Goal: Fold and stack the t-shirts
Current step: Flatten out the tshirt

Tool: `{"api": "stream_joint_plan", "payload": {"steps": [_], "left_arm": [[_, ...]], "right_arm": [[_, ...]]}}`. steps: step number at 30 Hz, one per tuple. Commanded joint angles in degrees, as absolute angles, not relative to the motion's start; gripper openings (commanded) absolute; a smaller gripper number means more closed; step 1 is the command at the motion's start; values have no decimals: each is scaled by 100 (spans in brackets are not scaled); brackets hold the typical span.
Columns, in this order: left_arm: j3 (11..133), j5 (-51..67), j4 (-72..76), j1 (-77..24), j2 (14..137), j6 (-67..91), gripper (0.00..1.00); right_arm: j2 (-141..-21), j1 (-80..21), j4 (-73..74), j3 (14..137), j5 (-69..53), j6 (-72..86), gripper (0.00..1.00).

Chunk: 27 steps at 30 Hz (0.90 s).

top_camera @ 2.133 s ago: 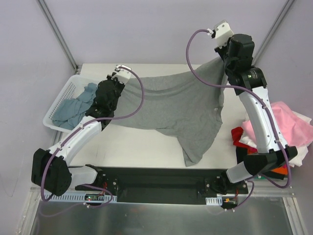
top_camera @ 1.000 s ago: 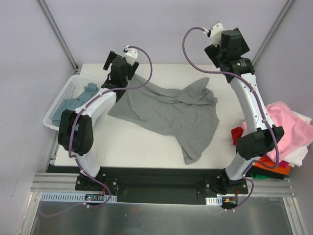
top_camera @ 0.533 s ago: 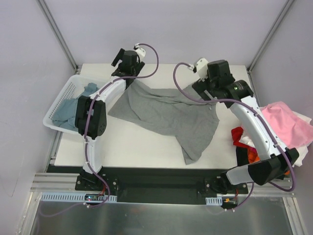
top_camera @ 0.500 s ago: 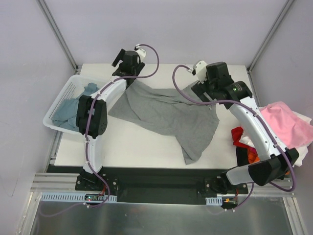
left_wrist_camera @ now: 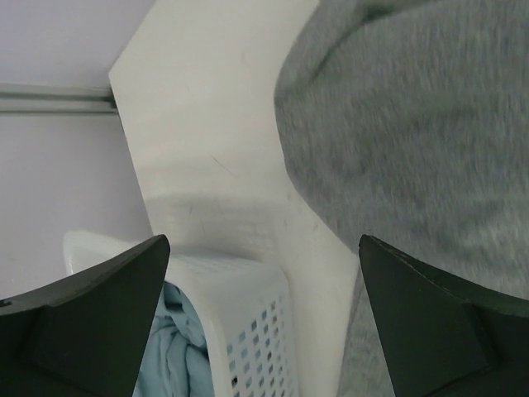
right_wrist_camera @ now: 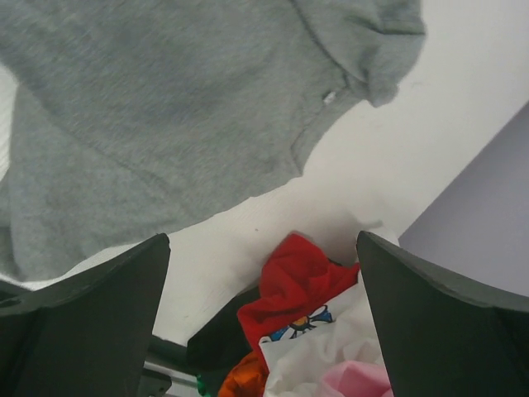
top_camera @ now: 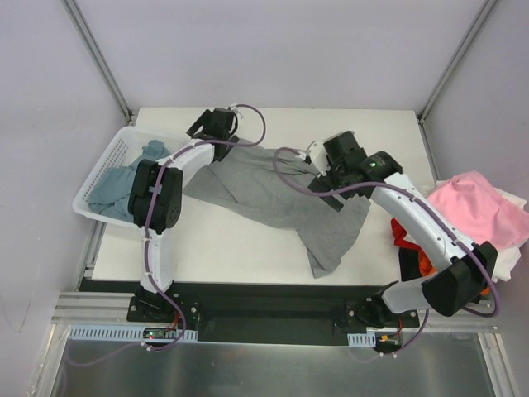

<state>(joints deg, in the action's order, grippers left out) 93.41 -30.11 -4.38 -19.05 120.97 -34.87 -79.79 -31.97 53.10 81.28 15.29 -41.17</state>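
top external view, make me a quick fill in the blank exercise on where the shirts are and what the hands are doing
1. The grey t-shirt lies rumpled on the ___.
2. The blue-teal t-shirt sits inside the white ___.
3. The left hand and the right hand are both ___, holding nothing.
4. The pile at the table's right edge is topped by a ___ t-shirt.

Missing words: table; basket; open; pink.

The heather-grey t-shirt (top_camera: pixel 256 186) is soft matt cloth, the basket (left_wrist_camera: pixel 256 314) perforated white plastic, the table (top_camera: pixel 240 240) smooth.
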Motion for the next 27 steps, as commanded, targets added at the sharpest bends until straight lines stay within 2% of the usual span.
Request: {"api": "stream_joint_plan", "payload": {"steps": [1, 5, 8, 15, 19, 27], "left_arm": [[8553, -2840, -562, -1942, 11049, -3252, 99], [7885, -2585, -554, -2021, 10321, -3085, 99], [7524, -2365, -562, -2030, 10030, -2962, 99], [7365, -2295, -554, -2074, 10037, -2848, 99], [7392, -2382, -545, -2188, 10142, -2821, 99], [7198, -2347, -545, -2224, 10169, -2760, 99]], "right_arm": [[-8015, -3831, 5572, 7779, 1529, -4087, 100], [-8217, -4428, 5406, 7183, 1731, -4148, 99], [-8349, -4605, 5352, 6979, 1382, -4148, 95], [-8683, -5176, 5160, 6425, 1186, -4175, 85], [-9008, -5194, 4905, 6276, 1449, -4332, 81], [-9509, -4571, 4579, 6565, 1556, -4702, 79]]}}
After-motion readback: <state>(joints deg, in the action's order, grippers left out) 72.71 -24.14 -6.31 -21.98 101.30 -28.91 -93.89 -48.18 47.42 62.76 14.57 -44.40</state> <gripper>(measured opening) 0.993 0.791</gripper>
